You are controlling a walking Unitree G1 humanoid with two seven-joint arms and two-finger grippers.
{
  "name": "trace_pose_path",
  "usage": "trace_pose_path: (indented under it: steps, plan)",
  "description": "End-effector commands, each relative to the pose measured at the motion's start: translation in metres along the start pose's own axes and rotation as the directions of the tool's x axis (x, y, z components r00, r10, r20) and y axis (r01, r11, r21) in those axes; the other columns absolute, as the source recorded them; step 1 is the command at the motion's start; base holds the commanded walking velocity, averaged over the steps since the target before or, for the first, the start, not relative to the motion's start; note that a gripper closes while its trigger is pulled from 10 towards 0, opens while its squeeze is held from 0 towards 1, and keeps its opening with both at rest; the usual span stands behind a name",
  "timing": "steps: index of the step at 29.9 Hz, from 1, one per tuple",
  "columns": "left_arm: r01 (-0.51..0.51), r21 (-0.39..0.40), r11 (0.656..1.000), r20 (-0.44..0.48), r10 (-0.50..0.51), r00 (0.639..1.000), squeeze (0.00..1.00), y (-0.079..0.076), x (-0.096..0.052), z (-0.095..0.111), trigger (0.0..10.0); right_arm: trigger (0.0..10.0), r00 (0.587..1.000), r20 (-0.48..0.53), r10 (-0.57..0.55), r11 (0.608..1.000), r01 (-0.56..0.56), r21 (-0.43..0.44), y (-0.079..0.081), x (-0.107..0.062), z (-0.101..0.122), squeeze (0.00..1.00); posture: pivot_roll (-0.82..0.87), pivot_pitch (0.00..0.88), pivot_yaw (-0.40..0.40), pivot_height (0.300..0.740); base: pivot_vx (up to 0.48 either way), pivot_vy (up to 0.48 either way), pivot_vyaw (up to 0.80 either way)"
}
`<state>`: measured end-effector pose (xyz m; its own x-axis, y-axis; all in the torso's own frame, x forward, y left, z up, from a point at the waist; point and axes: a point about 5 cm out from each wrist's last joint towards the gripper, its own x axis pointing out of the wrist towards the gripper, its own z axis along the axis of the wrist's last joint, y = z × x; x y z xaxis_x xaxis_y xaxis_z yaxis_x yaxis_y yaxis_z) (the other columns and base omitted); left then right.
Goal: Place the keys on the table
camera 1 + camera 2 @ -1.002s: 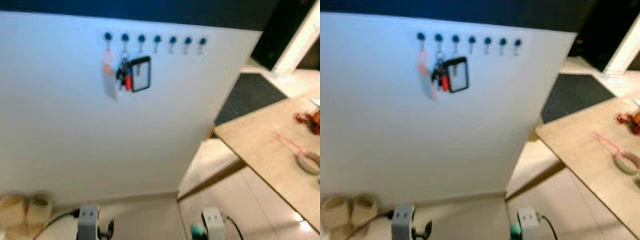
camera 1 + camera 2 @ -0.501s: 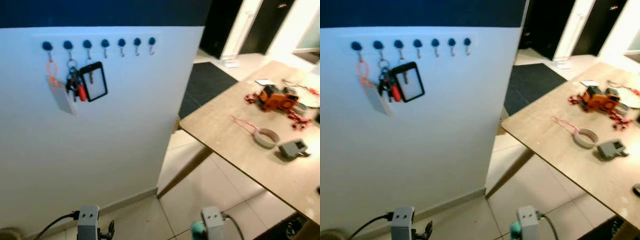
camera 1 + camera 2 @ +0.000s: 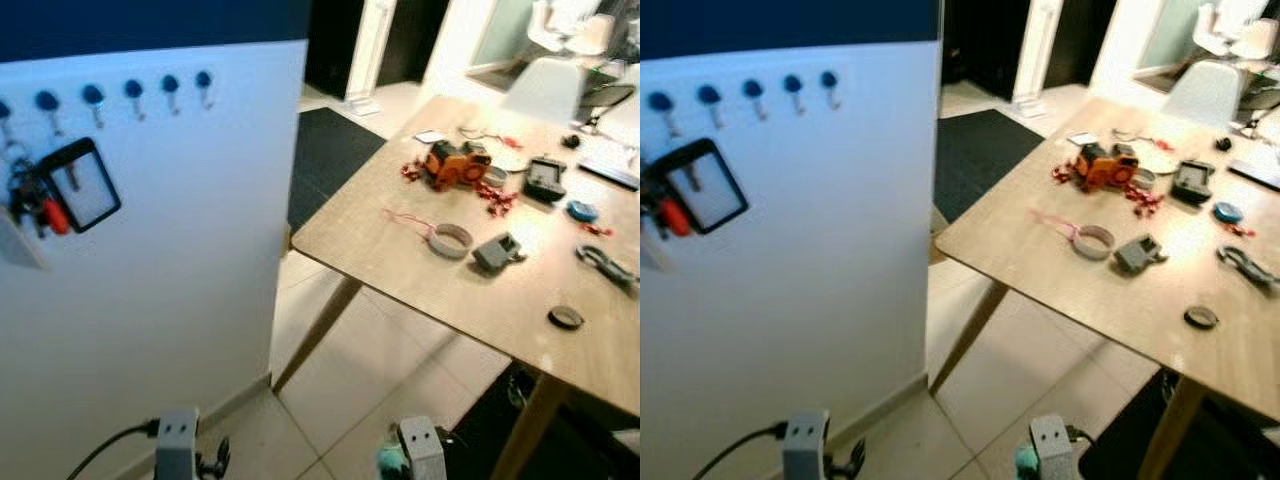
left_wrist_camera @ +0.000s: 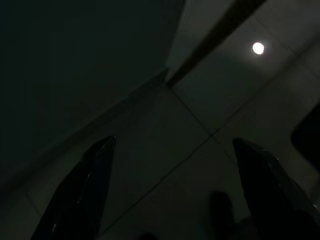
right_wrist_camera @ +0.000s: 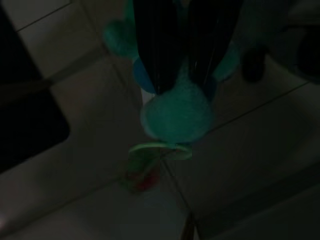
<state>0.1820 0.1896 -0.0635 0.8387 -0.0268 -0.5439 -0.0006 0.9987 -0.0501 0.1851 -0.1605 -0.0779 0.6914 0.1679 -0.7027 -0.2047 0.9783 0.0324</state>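
In the right wrist view my right gripper is shut on a teal plush keyring; a small ring and something red, dimly lit, dangle below it over the tiled floor. The same teal plush peeks out beside my right arm at the bottom of the left eye view. My left gripper hangs open over the floor, nothing between its fingers. The wooden table stands ahead to the right, its near corner about mid-frame.
Scattered on the table are an orange gadget, a tape roll, a grey piece and a black ring. A white wall with blue hooks, a card holder and a hanging key bunch fills the left. Beyond lie a dark mat and a white chair.
The camera has swung right: the wall and hooks slid left and much more of the table came into view. Both arms stay low as before.
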Motion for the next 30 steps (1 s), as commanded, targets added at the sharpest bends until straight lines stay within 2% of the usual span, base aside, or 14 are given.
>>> trace_pose_path:
  steps: [1,21,30]
  plan:
    - [0.013,0.002,1.000,-0.004,-0.013,1.000,0.00,-0.0042,0.0005,-0.0011,10.0,10.0,1.000,-0.015,-0.015,1.000,0.015,-0.006,-0.0058,-0.0026,-0.0047,0.00,0.06,0.064,-0.048,0.740,0.000,0.000,-0.80]
    - [-0.003,-0.011,1.000,0.006,0.003,1.000,0.00,-0.0035,0.0012,0.0004,10.0,10.0,1.000,-0.005,0.017,1.000,-0.017,-0.019,-0.0041,-0.0016,-0.0016,0.00,0.06,0.045,-0.058,0.740,0.000,0.000,-0.80]
    - [-0.047,-0.030,0.998,0.020,0.047,0.999,0.00,0.0001,0.0010,0.0019,10.0,10.0,1.000,-0.006,0.021,0.999,-0.021,-0.046,-0.0036,0.0006,0.0031,0.00,0.06,0.034,-0.063,0.740,0.000,0.000,0.00]
